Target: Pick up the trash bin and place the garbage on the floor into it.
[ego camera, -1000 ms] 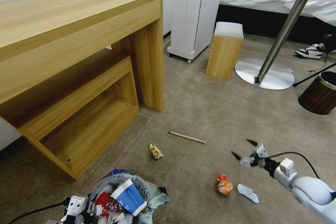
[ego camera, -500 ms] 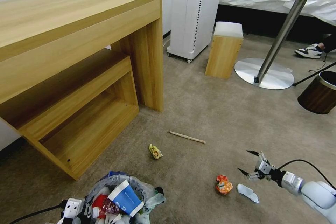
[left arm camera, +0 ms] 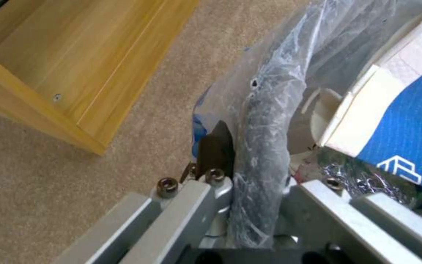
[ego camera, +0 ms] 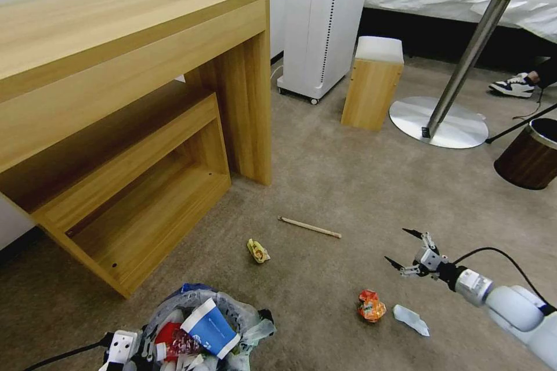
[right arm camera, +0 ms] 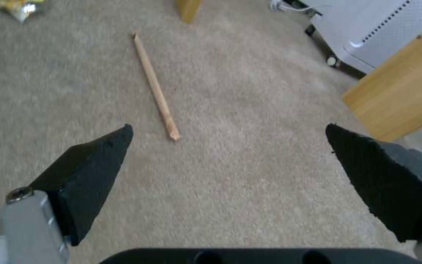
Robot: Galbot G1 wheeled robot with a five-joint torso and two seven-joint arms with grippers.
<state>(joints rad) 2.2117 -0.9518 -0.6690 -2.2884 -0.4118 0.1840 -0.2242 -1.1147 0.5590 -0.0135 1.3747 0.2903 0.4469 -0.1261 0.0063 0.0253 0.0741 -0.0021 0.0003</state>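
left gripper (left arm camera: 250, 205): clamped on rim of trash bin (ego camera: 203, 330), at lower left of head view, bag already stuffed with a blue-white carton (ego camera: 212, 327) and wrappers.
right gripper (ego camera: 413, 250): spread wide, empty, above the floor (ego camera: 348, 185), pointing toward wooden stick (right arm camera: 155, 86).
garbage left: stick, yellow scrap (ego camera: 257, 251), orange wrapper (ego camera: 371, 305), white scrap (ego camera: 411, 320), the last two close together on carpet.
step in hand: lining up on the stick, apparently.
doing it well: straddle stick across its width, descend until pads brush carpet, close near midpoint so neither end droops.
change: lowered slightly and swung back toward the stick since half a second ago; bin barely shifted.
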